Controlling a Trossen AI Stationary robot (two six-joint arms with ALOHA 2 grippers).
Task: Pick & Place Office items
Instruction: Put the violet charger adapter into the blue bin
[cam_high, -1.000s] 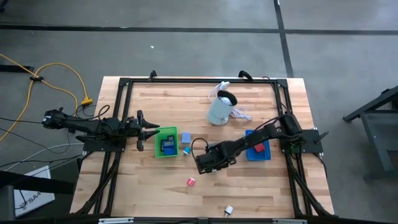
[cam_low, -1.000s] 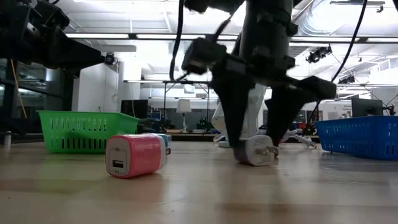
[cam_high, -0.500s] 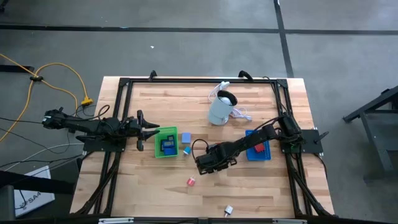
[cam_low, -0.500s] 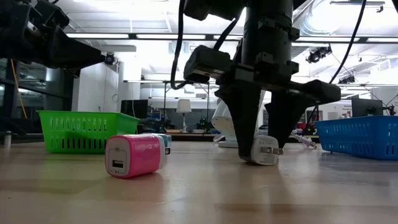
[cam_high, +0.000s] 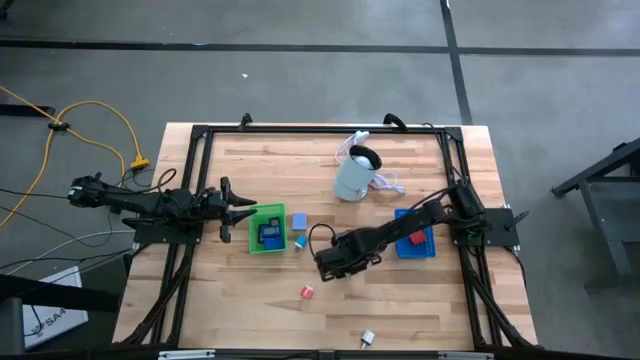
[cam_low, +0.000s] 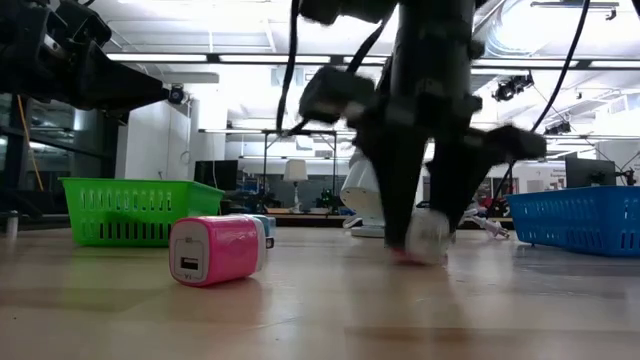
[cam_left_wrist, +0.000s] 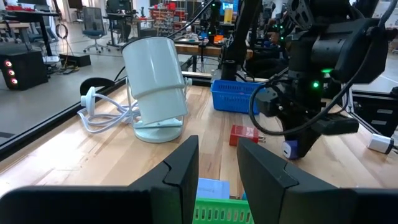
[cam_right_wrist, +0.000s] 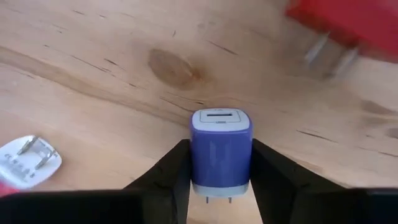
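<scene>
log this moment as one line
right end effector shut on purple charger, mid-table | left end effector open, waiting by green tray

A green tray (cam_high: 265, 230) sits left of centre on the wooden table (cam_high: 260, 315); a blue tray (cam_high: 416, 240) lies toward the right; a pale cylindrical appliance (cam_high: 355, 175) (white cord (cam_high: 386, 184) trailing beside it) stands behind them.

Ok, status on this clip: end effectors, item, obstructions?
Right end effector shut on purple charger, mid-table. Left end effector open, waiting by green tray. Red charger beside.
</scene>
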